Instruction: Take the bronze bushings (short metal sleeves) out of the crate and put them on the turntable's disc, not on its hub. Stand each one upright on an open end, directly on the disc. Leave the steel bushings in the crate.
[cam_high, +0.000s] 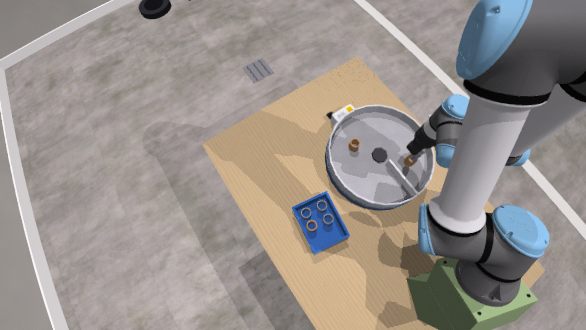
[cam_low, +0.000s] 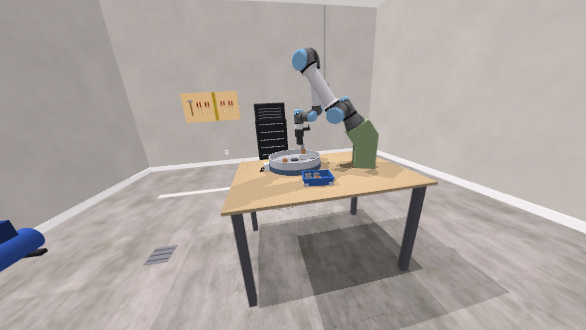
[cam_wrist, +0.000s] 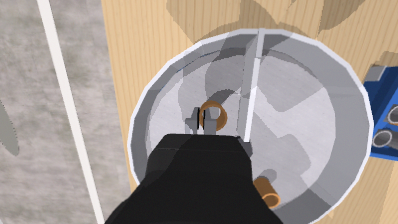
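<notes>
My gripper (cam_high: 411, 154) (cam_wrist: 201, 114) is shut on the wall of a bronze bushing (cam_high: 408, 163) (cam_low: 303, 151) (cam_wrist: 224, 121), holding it open end up above the turntable's disc (cam_high: 350, 175) (cam_wrist: 305, 100). In the wrist view one finger is inside the ring and one outside. Another bronze bushing (cam_high: 354, 149) (cam_low: 285, 160) (cam_wrist: 265, 189) stands upright on the disc, across the hub (cam_high: 379, 155). The blue crate (cam_high: 331, 238) (cam_low: 320, 182) (cam_wrist: 382, 90) holds one bronze bushing (cam_high: 311, 230) and three steel bushings, one of them the steel bushing (cam_high: 328, 223) nearest the turntable's divider side.
A raised divider (cam_high: 402, 178) (cam_wrist: 252, 102) runs from the hub to the turntable's high rim, close beside the held bushing. A small white box (cam_high: 342, 114) sits against the turntable's outside. The crate stands on the wooden table (cam_high: 260, 190) (cam_low: 270, 192), apart from the turntable.
</notes>
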